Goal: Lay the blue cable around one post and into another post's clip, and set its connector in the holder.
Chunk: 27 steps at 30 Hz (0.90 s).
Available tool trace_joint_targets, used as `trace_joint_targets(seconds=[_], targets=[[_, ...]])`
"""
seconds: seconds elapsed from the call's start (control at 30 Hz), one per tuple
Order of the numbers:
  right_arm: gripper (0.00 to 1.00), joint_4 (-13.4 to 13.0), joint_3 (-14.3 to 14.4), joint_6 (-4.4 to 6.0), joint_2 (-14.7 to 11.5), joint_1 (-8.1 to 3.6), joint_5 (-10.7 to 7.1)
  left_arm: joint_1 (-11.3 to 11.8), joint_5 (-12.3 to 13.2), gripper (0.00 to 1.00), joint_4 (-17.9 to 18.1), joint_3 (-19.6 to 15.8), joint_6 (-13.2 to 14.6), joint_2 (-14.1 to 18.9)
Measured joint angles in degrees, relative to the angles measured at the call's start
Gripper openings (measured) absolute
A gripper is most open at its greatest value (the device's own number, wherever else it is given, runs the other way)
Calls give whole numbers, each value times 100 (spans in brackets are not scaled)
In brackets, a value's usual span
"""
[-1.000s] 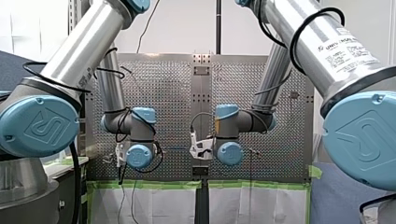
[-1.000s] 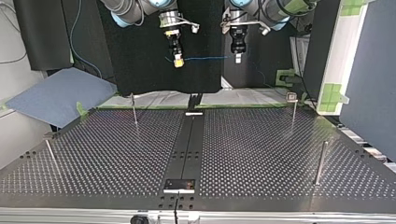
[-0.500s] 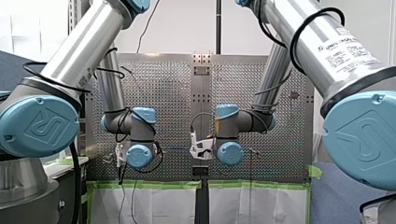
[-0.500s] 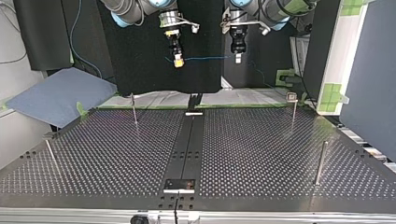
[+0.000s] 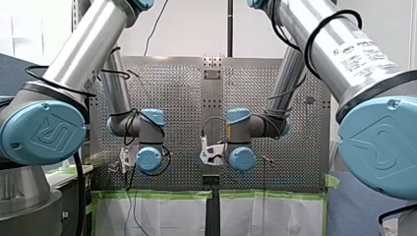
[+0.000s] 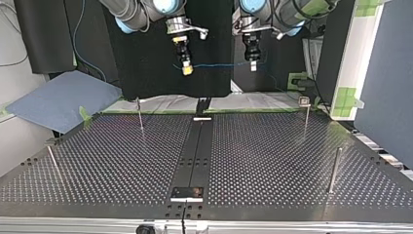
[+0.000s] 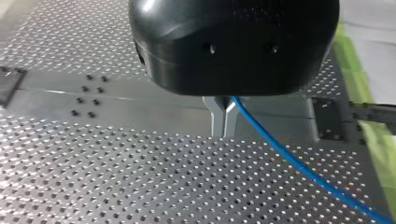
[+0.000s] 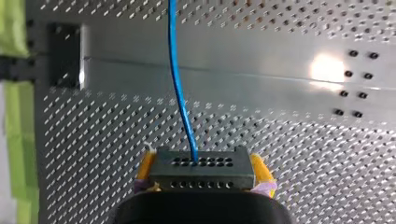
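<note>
While both grippers hang above the end of the perforated metal table (image 6: 272,161) nearest the arms, the thin blue cable (image 6: 219,64) is stretched in the air between them, well apart from every post.

My right gripper (image 8: 201,173), at 11 o'clock in the top view, is clenched on the dark grey rectangular connector (image 8: 201,163). Its 2 yellow pads (image 8: 259,170) press on that block, which has rows of small holes. The cable leaves the connector's face and runs straight ahead of the gripper.

My left gripper (image 7: 223,116), at 1 o'clock in the top view, has its 2 metal fingers (image 7: 217,114) pinched together on the cable. From the fingertips the cable trails away over the table.

In the top view, 4 slim metal posts stand on the table:
- The clip post (image 6: 306,119) is at 2 o'clock, with a small square clip (image 6: 304,101) at its tip. The cable hangs well apart from that clip.
- A thicker post (image 6: 334,169) is at 4 o'clock.
- A thin post (image 6: 140,114) is at 10 o'clock.
- Another thin post (image 6: 52,161) is at 8 o'clock.

A black rectangular holder plate (image 6: 187,192) lies at 6 o'clock on the dark centre strip (image 6: 197,156). The connector is not yet in it and is held well apart, at the table's opposite end. What the plate contains cannot be made out.
</note>
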Motion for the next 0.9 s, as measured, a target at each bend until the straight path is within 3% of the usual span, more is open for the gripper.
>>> trace_joint_targets(seconds=[0.13,0.23,0.33,0.63,0.9], targets=[[0,204,-204,204,-192,-19,-154,47,45,0,-209,17,-53,208],[0,382,-367,381,-368,-31,-198,92,0,0,-378,19,-64,377],[0,547,-484,490,-531,-35,-211,144,-107,0,-528,19,-51,528],[0,978,-783,543,-963,-35,-254,309,-333,0,-966,153,-85,963],[0,1390,-1175,464,-1375,-4,-451,345,-652,0,-1350,515,-429,1346]])
